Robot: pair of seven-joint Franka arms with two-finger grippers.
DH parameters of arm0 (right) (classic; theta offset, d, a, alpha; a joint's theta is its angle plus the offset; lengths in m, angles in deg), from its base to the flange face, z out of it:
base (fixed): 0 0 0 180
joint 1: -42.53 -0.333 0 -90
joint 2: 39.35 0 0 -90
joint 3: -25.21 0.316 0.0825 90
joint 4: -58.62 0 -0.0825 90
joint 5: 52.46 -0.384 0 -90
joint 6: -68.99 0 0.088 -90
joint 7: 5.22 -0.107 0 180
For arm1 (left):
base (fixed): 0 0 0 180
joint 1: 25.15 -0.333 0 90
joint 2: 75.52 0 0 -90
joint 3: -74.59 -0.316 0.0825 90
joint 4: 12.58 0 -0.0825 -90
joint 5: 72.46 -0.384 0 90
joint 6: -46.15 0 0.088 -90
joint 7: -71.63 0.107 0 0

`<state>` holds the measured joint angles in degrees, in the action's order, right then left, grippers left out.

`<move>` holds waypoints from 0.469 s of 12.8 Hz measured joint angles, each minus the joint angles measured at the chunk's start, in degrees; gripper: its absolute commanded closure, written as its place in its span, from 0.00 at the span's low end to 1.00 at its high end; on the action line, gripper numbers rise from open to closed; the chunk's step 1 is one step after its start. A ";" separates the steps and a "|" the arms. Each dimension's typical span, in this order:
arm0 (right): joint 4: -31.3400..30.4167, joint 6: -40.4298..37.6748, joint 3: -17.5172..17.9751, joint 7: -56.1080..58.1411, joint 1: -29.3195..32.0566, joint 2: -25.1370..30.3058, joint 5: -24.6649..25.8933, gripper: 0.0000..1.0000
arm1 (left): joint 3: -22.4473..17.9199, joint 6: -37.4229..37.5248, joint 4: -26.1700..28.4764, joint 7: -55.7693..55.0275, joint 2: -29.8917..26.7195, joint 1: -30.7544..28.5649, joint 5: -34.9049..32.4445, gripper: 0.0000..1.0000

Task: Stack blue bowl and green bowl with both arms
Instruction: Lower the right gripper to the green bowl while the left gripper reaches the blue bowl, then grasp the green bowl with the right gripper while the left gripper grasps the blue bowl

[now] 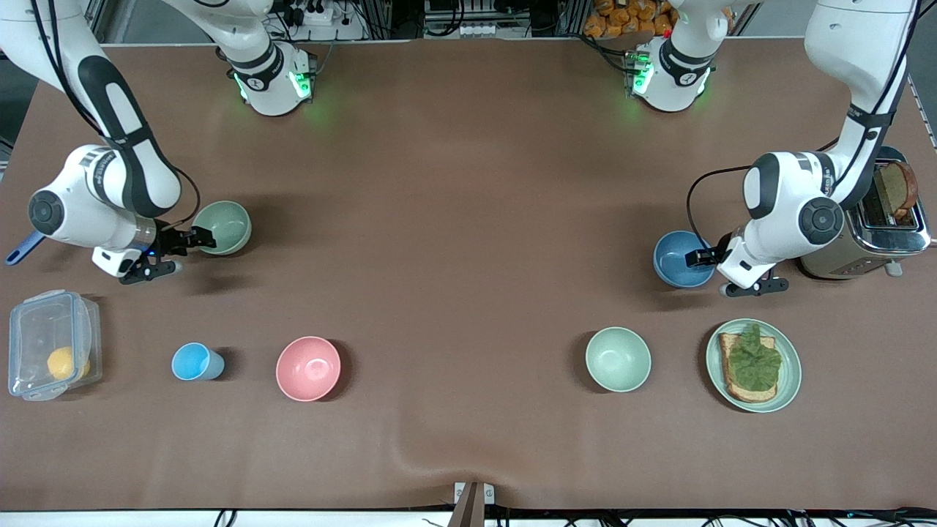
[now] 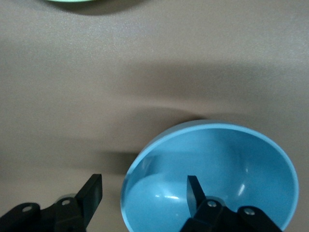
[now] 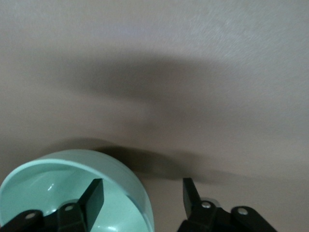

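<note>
At the right arm's end of the table, green bowl [image 1: 223,227] rim straddled by spread right gripper [image 3: 140,193] fingers, at the left arm's end, blue bowl [image 1: 681,258] rim straddled by spread left gripper [image 2: 145,191] fingers.

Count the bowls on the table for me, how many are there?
4. The green bowl sits at the right arm's end, the blue bowl at the left arm's end beside the toaster. The pink bowl and mint bowl lie nearer the front camera.
</note>
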<state>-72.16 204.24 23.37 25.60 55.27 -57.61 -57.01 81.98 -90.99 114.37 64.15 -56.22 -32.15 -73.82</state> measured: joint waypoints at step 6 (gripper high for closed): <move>-0.36 -0.22 0.17 0.21 0.00 0.14 -0.01 1.00 | 0.24 -0.09 -1.07 0.00 0.49 1.29 0.00 1.00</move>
<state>-72.52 204.01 23.53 25.81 55.27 -57.47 -57.02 82.22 -91.08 113.30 64.15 -55.73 -30.85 -73.82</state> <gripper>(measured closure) 0.841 0.912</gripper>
